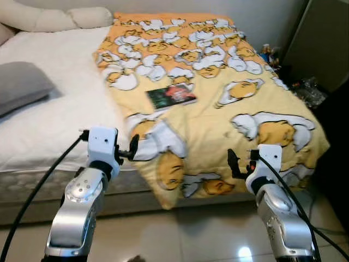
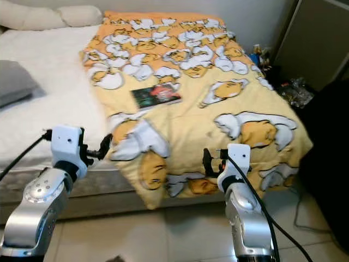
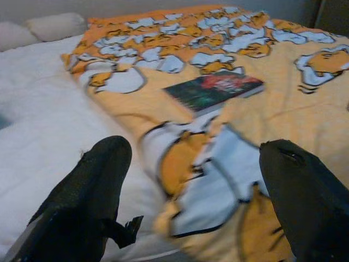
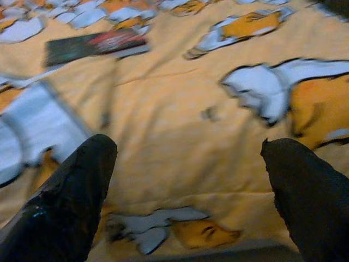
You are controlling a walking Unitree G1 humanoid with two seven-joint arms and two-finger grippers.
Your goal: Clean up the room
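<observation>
The left gripper point(image 1: 132, 148) was raised at the foot edge of the bed point(image 1: 60, 103), its fingers point(image 3: 90, 191) spread wide apart and holding nothing. The right gripper point(image 1: 233, 162) was raised level with the hanging edge of the blanket point(image 1: 212, 103), fingers likewise wide apart and empty.

The bed carried a white sheet on the robot's left half. The blanket, yellow with a white and orange cartoon print, covered the right half and draped over the foot edge toward the floor point(image 1: 174, 234). It lay uneven, with its left border folded along the middle of the bed.

A grey pillow point(image 1: 22, 84) rested on the white sheet at the far left. Two cream pillows point(image 1: 54, 19) lay at the head of the bed against the wall.

A book point(image 1: 171, 96) with a dark green and red cover lay flat on the blanket near its left border, well apart from both grippers.

Small clutter point(image 1: 305, 90) stood on the floor to the right of the bed beside a dark cupboard point(image 1: 322, 43); the items were too small to identify.
</observation>
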